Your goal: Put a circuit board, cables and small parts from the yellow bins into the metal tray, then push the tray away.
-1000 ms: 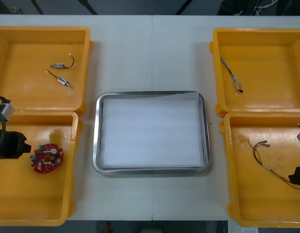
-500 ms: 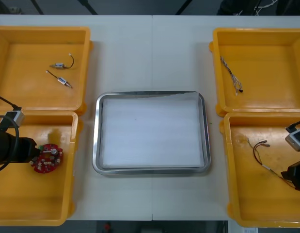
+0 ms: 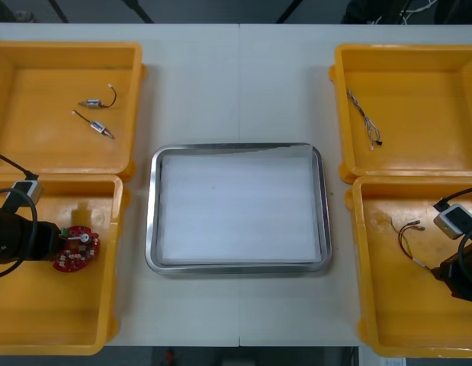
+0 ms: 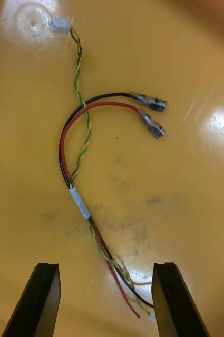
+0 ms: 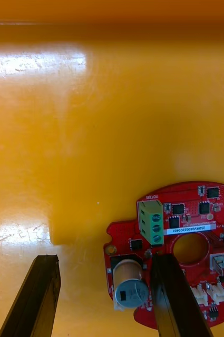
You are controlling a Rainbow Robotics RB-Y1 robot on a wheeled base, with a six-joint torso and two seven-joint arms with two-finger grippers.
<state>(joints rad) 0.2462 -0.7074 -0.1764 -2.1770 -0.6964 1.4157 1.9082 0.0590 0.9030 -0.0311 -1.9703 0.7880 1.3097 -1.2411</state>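
Observation:
A round red circuit board (image 3: 75, 248) lies in the near left yellow bin (image 3: 52, 335). My left gripper (image 3: 46, 242) is low at the board's left edge. In the left wrist view the left gripper (image 5: 104, 260) is open; the circuit board (image 5: 188, 247) has its rim and a brown cylinder part between the fingers, and one finger covers part of the board. My right gripper (image 3: 451, 276) hangs in the near right bin (image 3: 407, 335). It stands open (image 4: 105, 267) over a red, black and yellow cable (image 4: 80, 202), whose tail runs between the fingers.
The metal tray (image 3: 239, 147), white inside, sits between the bins at the table's middle. Two small metal parts (image 3: 94, 103) lie in the far left bin (image 3: 68, 47). A thin twisted cable (image 3: 364, 114) lies in the far right bin (image 3: 407, 49).
My left gripper has come down to the circuit board's edge. The right gripper has moved further into its bin, toward the cable.

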